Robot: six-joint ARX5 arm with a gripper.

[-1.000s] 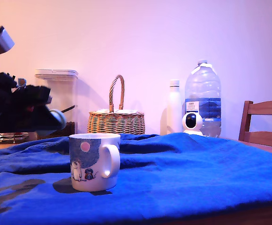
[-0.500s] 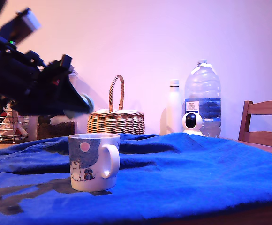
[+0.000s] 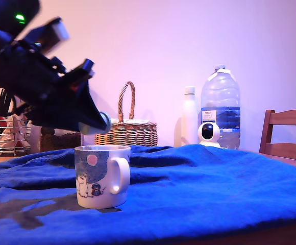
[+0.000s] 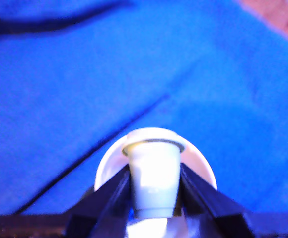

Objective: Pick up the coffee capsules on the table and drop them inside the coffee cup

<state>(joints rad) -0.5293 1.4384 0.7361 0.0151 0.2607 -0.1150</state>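
Item: gripper (image 4: 154,191), jaws clamping one coffee capsule (image 4: 154,181); having risen and advanced, now hanging at the coffee cup's (image 3: 102,176) twelve o'clock. Release likely approaching.

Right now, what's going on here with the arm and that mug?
The robot arm's gripper is shut on a pale coffee capsule and holds it in the air just above the white coffee cup, which stands on the blue-draped table. In the wrist view the capsule sits over the cup's open rim, not yet dropped.
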